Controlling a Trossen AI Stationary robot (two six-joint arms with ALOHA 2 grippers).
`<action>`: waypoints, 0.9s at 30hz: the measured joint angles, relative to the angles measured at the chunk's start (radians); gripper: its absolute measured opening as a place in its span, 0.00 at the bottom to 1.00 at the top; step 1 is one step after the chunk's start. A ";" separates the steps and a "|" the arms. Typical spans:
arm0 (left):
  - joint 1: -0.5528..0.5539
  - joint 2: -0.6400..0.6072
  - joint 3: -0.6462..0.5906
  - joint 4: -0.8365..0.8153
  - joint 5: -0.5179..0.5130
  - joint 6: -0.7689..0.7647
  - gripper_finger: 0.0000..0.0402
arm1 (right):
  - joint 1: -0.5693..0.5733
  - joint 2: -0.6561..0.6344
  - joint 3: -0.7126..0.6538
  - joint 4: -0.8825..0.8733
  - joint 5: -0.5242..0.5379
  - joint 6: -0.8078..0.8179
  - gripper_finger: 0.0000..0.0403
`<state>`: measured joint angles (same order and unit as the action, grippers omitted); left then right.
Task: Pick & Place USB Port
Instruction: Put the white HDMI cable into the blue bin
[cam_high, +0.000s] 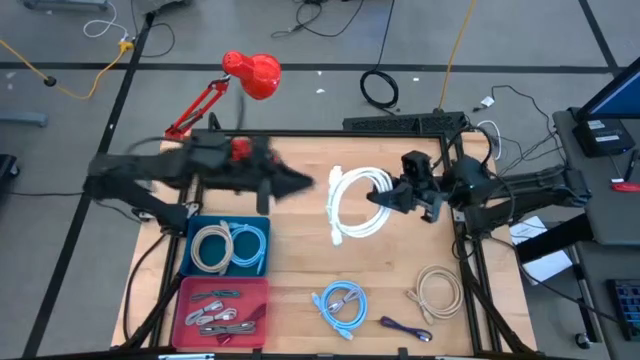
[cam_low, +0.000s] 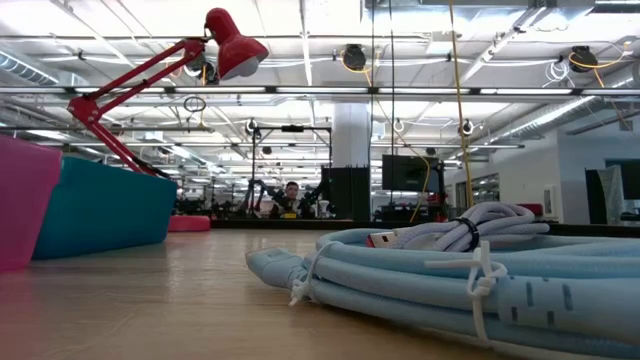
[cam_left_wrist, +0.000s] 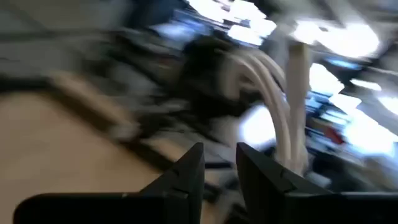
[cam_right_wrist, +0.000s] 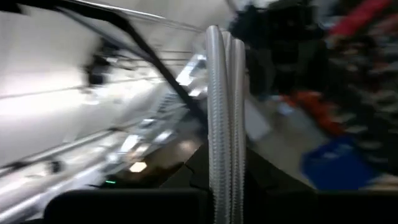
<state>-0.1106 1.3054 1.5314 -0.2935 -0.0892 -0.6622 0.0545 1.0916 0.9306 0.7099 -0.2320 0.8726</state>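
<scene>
While the counter (cam_high: 300, 250) carries the blue bin (cam_high: 228, 222) and the red bin (cam_high: 225, 290), the white cable coil (cam_high: 355, 205) is pinched in the right pincer (cam_high: 385, 197), hanging just beside its tips. I judge the loops may slip or swing, because only a few strands are caught. The left pincer (cam_left_wrist: 219, 168) is across the coil from it, fingers slightly apart and holding nothing; it could snag the coil.

Two dark arms (cam_high: 150, 170), blunt black fingers (cam_left_wrist: 186, 177), red patch.
</scene>
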 joint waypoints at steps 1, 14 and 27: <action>-0.015 -0.027 0.000 -0.062 -0.101 0.008 0.23 | 0.000 -0.021 0.000 -0.076 0.039 -0.031 0.06; -0.045 0.023 0.000 -0.106 -0.326 0.138 0.41 | 0.040 -0.121 0.078 -0.489 0.349 -0.286 0.06; 0.055 0.177 0.000 0.111 -0.080 0.193 0.56 | 0.040 -0.114 0.137 -0.580 0.360 -0.295 0.06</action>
<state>-0.0551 1.4821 1.5314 -0.1825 -0.1694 -0.4696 0.0948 0.9780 1.0676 0.1304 0.1284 0.5773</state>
